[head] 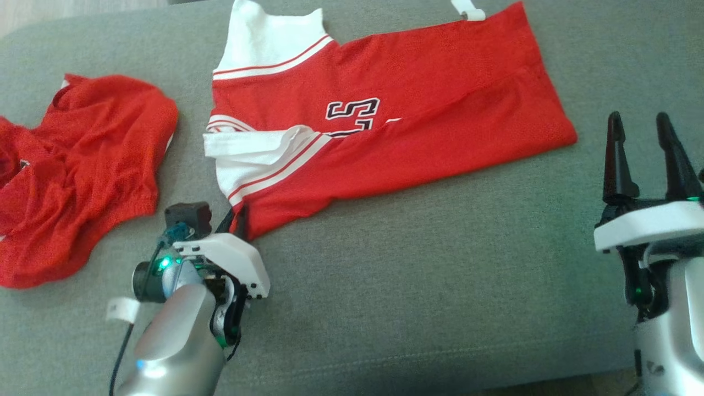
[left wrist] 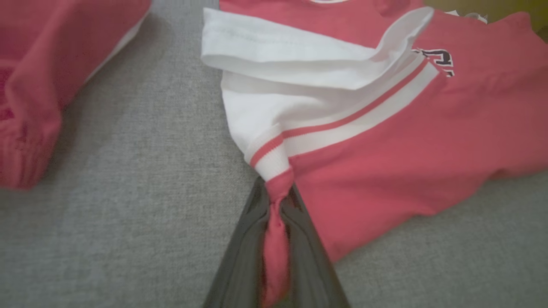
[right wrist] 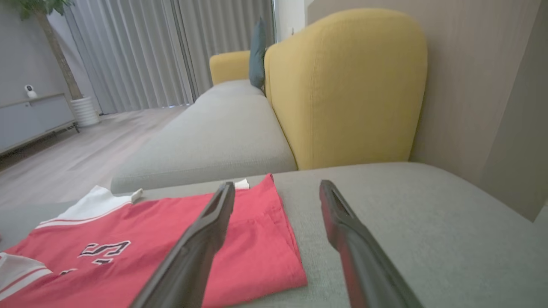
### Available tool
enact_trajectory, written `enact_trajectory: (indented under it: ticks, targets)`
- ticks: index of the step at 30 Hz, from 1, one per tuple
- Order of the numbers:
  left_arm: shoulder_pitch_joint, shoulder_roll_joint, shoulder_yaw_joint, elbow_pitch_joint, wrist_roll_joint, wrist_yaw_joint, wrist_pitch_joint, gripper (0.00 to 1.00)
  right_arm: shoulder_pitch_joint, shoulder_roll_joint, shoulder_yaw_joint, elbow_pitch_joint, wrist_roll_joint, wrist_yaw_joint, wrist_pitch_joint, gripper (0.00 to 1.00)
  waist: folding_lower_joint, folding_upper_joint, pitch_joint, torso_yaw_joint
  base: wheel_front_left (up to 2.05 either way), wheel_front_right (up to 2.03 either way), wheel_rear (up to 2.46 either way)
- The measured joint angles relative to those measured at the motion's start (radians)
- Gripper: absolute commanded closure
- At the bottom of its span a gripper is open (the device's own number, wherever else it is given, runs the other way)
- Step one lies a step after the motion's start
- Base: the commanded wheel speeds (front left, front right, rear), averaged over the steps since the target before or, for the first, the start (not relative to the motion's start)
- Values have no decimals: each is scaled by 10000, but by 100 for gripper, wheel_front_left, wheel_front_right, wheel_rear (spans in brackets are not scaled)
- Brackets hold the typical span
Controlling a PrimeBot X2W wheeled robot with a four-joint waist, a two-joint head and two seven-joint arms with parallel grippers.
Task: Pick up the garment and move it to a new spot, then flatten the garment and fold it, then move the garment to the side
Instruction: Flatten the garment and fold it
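Observation:
The garment (head: 412,110), a red jersey with white sleeves and dark numerals, lies spread and partly folded on the grey cushion (head: 412,286). My left gripper (head: 239,220) is shut on its near left corner, just below the striped sleeve seam. In the left wrist view the dark fingers (left wrist: 244,248) pinch a bunched strip of the red garment (left wrist: 385,149) at the left gripper (left wrist: 276,192). My right gripper (head: 641,124) stands open at the right, apart from the cloth. In the right wrist view the right gripper (right wrist: 276,188) is just to the right of the garment's (right wrist: 171,239) right end.
A second crumpled red cloth (head: 82,176) lies at the far left, also seen as the red cloth (left wrist: 43,64) in the left wrist view. A yellow backrest (right wrist: 342,85) and a wall (right wrist: 492,85) rise beyond the right end. Bare grey cushion stretches along the near side.

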Motion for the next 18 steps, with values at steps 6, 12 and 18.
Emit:
enact_trajectory:
  ticks: [6, 12, 18]
  targets:
    - [-7, -50, -203, -589, 242, -63, -815, 100, -643, 280, -336, 1152, -161, 0, 1045, 0, 0, 0, 168, 347, 0, 0, 0]
    - [-85, -77, -426, -1670, 451, -67, -1045, 100, -1762, 497, -1528, 2987, -922, 0, 2171, 0, 0, 0, 423, 751, 0, 0, 0]
    - [-180, -105, -798, -2263, 560, -71, -1001, 100, -3016, 543, -3089, 4397, -2500, 0, 2615, 0, 0, 0, 724, 1142, 0, 0, 0]
